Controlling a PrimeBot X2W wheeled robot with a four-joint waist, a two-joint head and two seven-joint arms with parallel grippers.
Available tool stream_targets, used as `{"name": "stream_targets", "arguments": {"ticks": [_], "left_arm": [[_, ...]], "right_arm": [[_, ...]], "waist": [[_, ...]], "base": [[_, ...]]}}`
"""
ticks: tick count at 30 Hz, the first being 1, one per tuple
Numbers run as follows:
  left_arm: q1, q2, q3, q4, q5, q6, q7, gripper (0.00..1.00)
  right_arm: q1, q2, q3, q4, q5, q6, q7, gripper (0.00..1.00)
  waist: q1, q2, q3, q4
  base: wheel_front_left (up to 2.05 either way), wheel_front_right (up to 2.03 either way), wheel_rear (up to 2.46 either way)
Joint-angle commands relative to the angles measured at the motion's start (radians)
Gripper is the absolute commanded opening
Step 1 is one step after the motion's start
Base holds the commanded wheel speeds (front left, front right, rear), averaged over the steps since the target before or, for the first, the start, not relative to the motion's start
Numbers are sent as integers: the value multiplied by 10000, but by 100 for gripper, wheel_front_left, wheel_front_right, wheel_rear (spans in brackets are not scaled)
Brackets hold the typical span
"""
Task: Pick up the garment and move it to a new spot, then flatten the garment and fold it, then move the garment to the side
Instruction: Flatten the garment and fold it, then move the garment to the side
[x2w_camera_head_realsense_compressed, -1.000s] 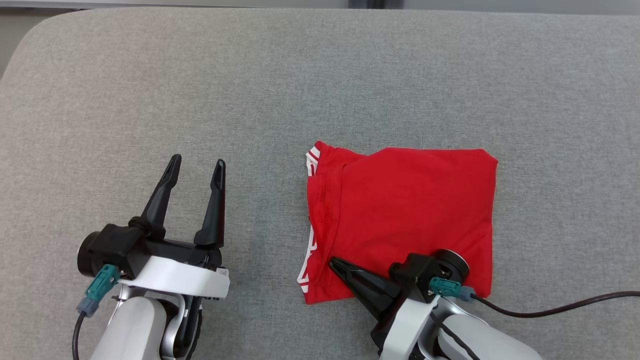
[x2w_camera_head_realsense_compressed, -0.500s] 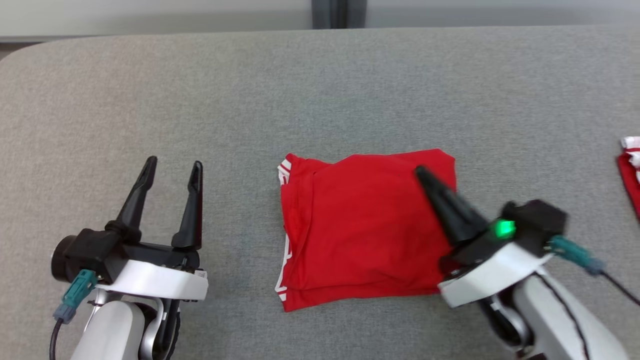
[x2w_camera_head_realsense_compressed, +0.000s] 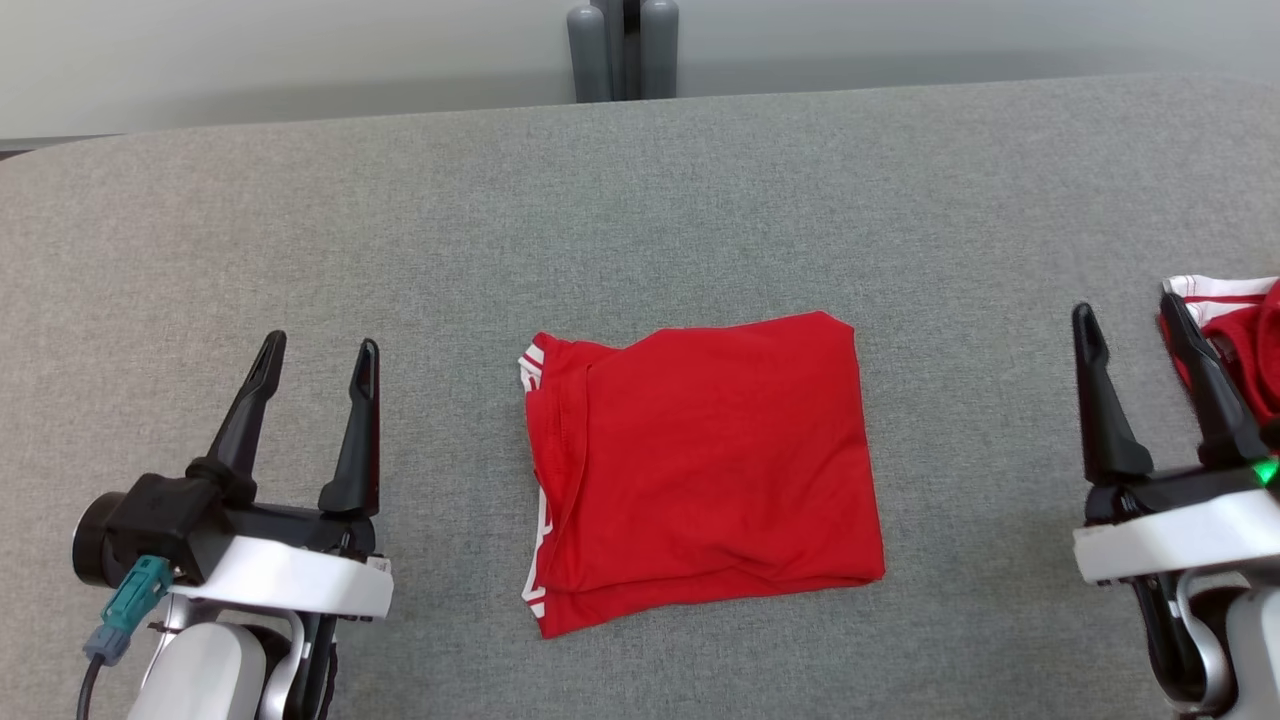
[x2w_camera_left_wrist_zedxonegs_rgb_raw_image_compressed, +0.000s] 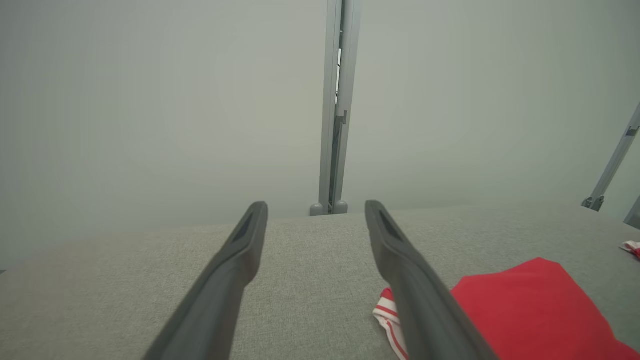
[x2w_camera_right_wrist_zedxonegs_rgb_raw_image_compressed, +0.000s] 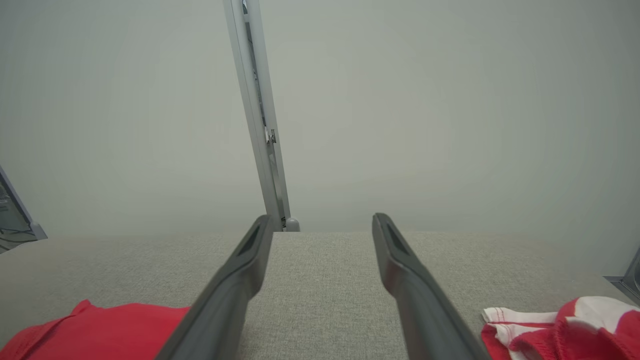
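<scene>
Fold complete by appearance: red garment (x2w_camera_head_realsense_compressed: 700, 470) flat as compact rectangle, mid grey surface (x2w_camera_head_realsense_compressed: 700, 200), white-striped trim at left edge. Final shift to side judged not yet done. Left end effector (x2w_camera_head_realsense_compressed: 320, 345) spread wide, empty, well left of garment. Right end effector (x2w_camera_head_realsense_compressed: 1126, 308) spread wide, empty, well right of garment, just beside second red-and-white cloth (x2w_camera_head_realsense_compressed: 1235, 330). Against half second earlier: right end effector then clenched over garment's right edge, now released and withdrawn. Camera shifted as well.
</scene>
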Motion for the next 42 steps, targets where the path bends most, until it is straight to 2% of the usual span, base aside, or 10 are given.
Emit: {"name": "stream_targets", "arguments": {"ticks": [1, 5, 13, 21, 30, 42], "left_arm": [[84, 66, 37, -50, -8, 31, -1, 100], [168, 114, 50, -76, -46, 91, 27, 100], [223, 159, 8, -137, -79, 169, 62, 100], [207, 144, -60, -233, -97, 255, 100, 100], [-62, -76, -202, -269, -136, 289, 8, 100], [-369, -430, -391, 160, -208, 85, -202, 100]], "right_arm": [[102, 7, -103, -52, -101, 0, 75, 100], [487, 144, -445, -134, -196, 0, 335, 100], [622, 242, -494, -305, -222, 0, 517, 100], [591, 81, -320, -239, -190, 0, 741, 100], [312, -380, 1073, 731, 287, 0, 1685, 100], [-384, -627, 2663, 2772, 1355, 0, 2111, 99]], "waist": [[0, 0, -2, 5], [0, 0, -10, 28], [0, 0, 23, 87], [0, 0, 46, 231], [0, 0, 550, 873], [0, 0, 1140, 1673]], "base": [[0, 0, 0], [0, 0, 0], [0, 0, 0], [0, 0, 0], [0, 0, 0], [0, 0, 0]]}}
